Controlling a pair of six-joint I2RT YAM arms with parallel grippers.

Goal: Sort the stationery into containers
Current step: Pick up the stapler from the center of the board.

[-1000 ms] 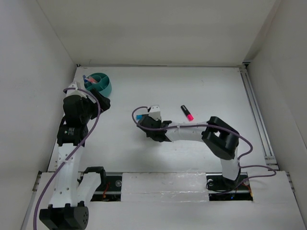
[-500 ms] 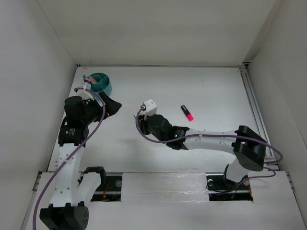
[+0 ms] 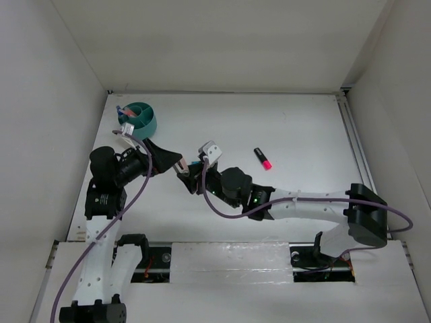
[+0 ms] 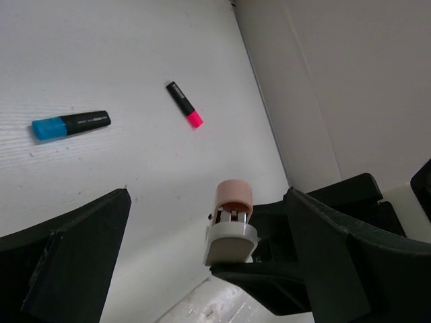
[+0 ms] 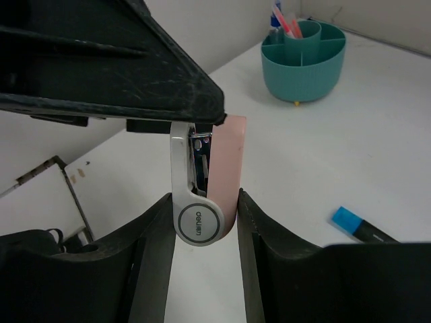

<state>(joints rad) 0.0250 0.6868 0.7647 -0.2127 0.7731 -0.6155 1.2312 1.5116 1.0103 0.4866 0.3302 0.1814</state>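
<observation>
Stapler (image 5: pixel 222 171), perhaps, in right jaws

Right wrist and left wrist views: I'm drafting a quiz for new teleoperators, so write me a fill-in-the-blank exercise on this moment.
The right end effector is shut on a pink-and-white ____. The left end effector stands ____, a finger on either side of that item. The divided tub is coloured ____. One marker has a blue end; the other marker has a ____ end.
Missing words: stapler; open; teal; pink.
</observation>
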